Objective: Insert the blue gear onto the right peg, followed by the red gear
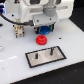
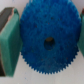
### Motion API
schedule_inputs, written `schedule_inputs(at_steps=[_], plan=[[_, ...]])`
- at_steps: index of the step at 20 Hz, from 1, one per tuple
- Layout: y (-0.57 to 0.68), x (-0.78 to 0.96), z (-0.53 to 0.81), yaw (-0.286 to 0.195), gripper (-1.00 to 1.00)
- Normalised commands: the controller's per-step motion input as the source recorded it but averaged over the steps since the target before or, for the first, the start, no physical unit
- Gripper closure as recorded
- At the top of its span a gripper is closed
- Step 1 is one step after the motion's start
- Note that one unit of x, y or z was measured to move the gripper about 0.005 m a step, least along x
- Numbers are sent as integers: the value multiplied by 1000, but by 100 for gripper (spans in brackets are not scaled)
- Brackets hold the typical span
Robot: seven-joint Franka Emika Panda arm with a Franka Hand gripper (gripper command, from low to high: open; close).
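The gripper (image 1: 46, 26) squeezes the blue gear (image 2: 48, 36) between its green fingers (image 2: 9, 44) high in the middle of the exterior view, just above the red gear (image 1: 42, 40), with the grey plate (image 1: 46, 56) lower down.

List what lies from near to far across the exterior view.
Grey plate with its pegs, then red gear, then the gripper holding the blue gear, then the metal clutter behind.
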Motion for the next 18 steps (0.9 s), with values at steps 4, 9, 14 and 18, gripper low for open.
schedule_inputs(at_steps=[4,9,14,18], plan=[[-6,93,399,0,100],[-19,355,531,0,100],[-49,545,479,0,100],[-81,744,487,0,100]])
